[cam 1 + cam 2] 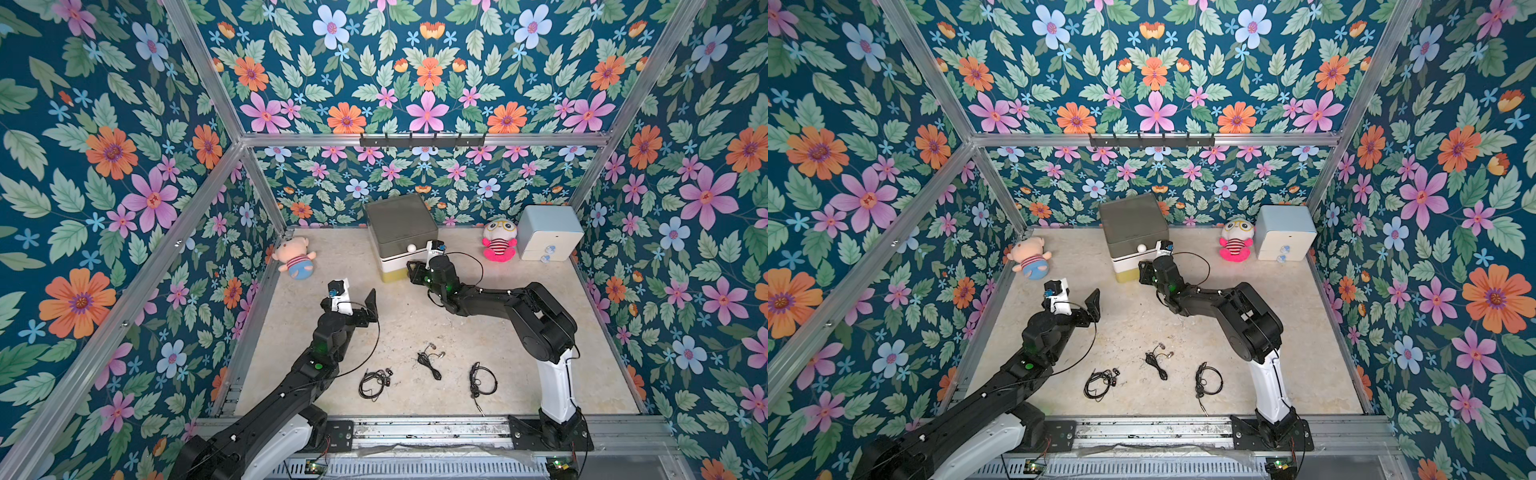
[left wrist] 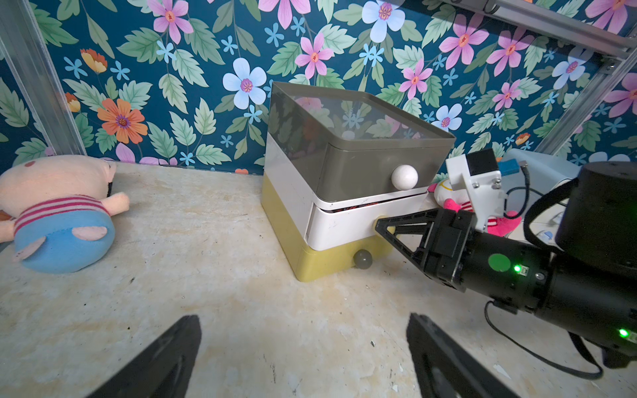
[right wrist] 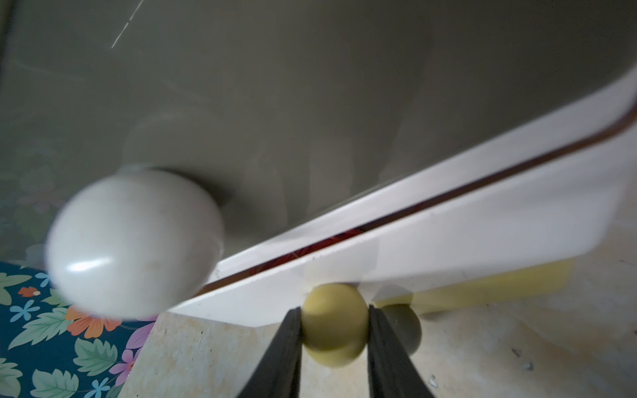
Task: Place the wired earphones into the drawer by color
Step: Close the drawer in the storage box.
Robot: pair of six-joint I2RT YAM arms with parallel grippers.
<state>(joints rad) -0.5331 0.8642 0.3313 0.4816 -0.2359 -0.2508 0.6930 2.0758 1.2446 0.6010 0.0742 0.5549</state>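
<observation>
Between the fingers of the right tool (image 3: 333,312) sits the knob (image 3: 332,332) of the white drawer (image 2: 344,224), clamped; the left tool (image 2: 303,318) hangs spread, empty. In front of both, three black earphones (image 1: 428,360) lie unsorted.

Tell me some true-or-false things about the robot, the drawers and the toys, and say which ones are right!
1. The right gripper pinches the yellow knob on the white middle drawer. True.
2. The left gripper holds an earphone. False: its jaws are open and empty.
3. Three black earphone bundles lie on the table. True.
4. The pig plush stands upright. False: it lies down.
5. The grey top drawer has a grey knob. False: it has a white knob.
</observation>
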